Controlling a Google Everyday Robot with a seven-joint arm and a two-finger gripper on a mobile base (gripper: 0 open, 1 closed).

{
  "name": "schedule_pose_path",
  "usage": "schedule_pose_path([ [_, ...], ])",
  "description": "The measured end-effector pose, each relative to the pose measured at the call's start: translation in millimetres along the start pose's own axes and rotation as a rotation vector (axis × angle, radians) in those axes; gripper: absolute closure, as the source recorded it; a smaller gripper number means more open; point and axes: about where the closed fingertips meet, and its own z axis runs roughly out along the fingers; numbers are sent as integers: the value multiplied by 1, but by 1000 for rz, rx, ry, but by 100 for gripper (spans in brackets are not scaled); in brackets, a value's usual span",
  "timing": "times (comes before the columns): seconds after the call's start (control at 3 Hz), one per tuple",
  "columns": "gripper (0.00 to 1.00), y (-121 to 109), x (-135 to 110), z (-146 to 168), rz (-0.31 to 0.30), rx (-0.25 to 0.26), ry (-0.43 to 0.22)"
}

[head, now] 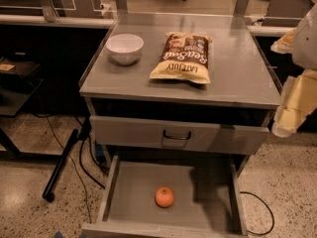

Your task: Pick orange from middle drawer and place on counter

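Grey drawer open, orange loose on its floor near the front. Hand up at right, beside worktop; it's wide open. Best come straight down over fruit, clear of upper drawer front, grip gently

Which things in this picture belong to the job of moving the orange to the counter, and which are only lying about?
For the job: small round orange fruit; open grey metal middle drawer; flat grey metal counter; gripper, at the right edge beside the counter.
Lying about: white round bowl; brown and yellow crisp bag; closed grey drawer front with black handle.
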Motion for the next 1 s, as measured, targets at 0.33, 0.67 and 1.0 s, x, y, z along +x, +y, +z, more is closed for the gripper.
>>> schedule_pose_path([
  [0.33, 0, 0, 0, 0, 0, 0, 0],
  [0.67, 0, 7, 3, 10, 22, -28, -14],
  [1.0, 0, 35, 7, 50, 70, -98, -48],
])
